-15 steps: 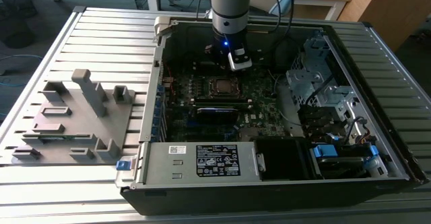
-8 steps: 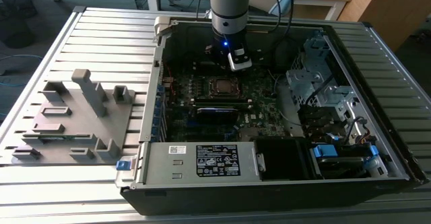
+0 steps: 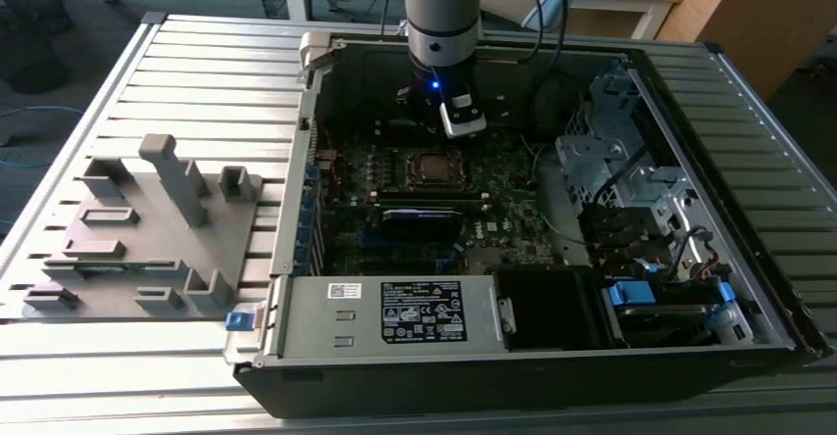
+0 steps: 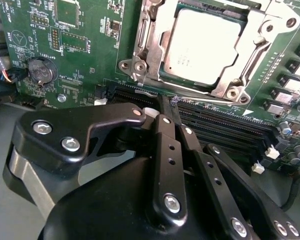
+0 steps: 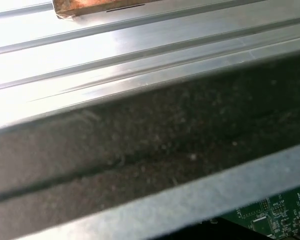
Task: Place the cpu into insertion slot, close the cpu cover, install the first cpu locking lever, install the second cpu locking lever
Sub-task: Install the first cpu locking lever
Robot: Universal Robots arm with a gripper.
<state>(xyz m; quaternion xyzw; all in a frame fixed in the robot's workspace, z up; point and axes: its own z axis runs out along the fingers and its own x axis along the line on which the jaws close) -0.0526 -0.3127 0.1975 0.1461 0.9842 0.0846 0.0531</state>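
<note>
- Ribbed metal table [image 3: 759, 92] carries an open computer case [image 3: 523, 376]; at the exterior view's left we see a grey fixture [image 3: 144, 229] beside it.
- We find the arm [image 3: 442, 24] reaching down into the case, above the motherboard [image 4: 80, 45].
- In the second wrist view the gripper [image 4: 169, 102] has its jaws drawn together with nothing held, its tips over the memory slots [image 4: 215, 117].
- We see the cpu [image 4: 202, 45] seated in its socket, with the cpu cover [image 4: 149, 40] lying down around it, near the tips.
</note>
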